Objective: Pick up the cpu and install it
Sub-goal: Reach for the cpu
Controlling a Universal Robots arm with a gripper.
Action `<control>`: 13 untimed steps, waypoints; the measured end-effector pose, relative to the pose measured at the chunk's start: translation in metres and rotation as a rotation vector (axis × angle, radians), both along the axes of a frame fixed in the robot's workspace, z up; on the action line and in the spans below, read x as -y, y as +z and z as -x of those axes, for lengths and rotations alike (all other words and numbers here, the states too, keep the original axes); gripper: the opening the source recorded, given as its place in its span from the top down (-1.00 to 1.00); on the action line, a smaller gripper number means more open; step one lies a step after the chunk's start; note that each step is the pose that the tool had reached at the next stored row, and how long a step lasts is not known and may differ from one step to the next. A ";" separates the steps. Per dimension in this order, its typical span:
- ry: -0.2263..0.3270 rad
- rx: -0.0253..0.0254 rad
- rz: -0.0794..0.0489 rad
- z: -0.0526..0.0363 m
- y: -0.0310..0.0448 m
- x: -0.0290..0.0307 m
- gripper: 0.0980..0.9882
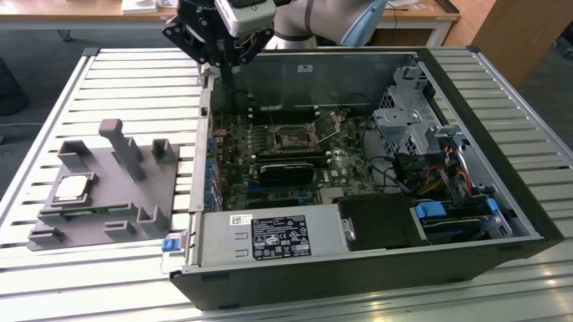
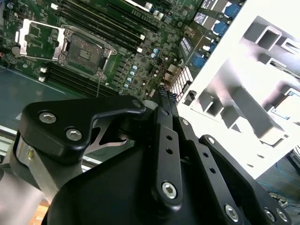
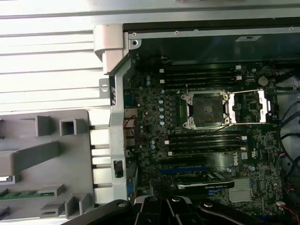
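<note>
Closest to us, at the bottom of the exterior view, sits a grey power box (image 1: 268, 238) with a black and white sticker. It is in the front corner of a big open computer case (image 1: 501, 221). A little blue clip (image 1: 172, 244) pokes out just beside it. The case lies on its side on a table (image 1: 134, 74) made of long pale slats.

At the lower left of the exterior view, a grey tray (image 1: 117, 204) lies on the table just beside the case. The cpu (image 1: 72, 188) lies flat in this tray, near the tray's left side, with its shiny side up. Nothing is touching it.

A bit further back, in the middle of the exterior view, a green board (image 1: 268, 157) covers the floor of the case. On it is the square socket (image 1: 291, 139). In the first wrist view the socket (image 3: 206, 110) is open, with its metal lid (image 3: 251, 105) flipped over right next to it.

Farthest back, at the top of the exterior view and a little to the left, the black claw (image 1: 228, 80) hangs from the arm. It is over the back corner of the case, well apart from the cpu. In the second wrist view the claw (image 2: 164, 93) has its two fingers (image 2: 165, 124) pressed together at the tips, with nothing between them. Behind it all stands a wooden desk (image 1: 90, 13).
</note>
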State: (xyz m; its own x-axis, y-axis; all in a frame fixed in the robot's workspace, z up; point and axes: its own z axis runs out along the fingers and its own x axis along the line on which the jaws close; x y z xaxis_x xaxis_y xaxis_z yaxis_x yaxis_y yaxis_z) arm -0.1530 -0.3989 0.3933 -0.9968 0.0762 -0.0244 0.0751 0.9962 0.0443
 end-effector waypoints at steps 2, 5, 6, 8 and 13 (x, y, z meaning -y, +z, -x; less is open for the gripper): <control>0.000 0.0000 0.000 0.0005 0.0000 0.0000 0.98; 0.000 0.0000 0.000 0.0013 0.0000 0.0000 0.98; 0.000 0.0000 0.000 0.0017 0.0000 0.0000 0.98; 0.000 0.0001 0.000 0.0022 0.0000 0.0000 0.98; 0.000 0.0001 0.000 0.0034 0.0000 0.0000 0.98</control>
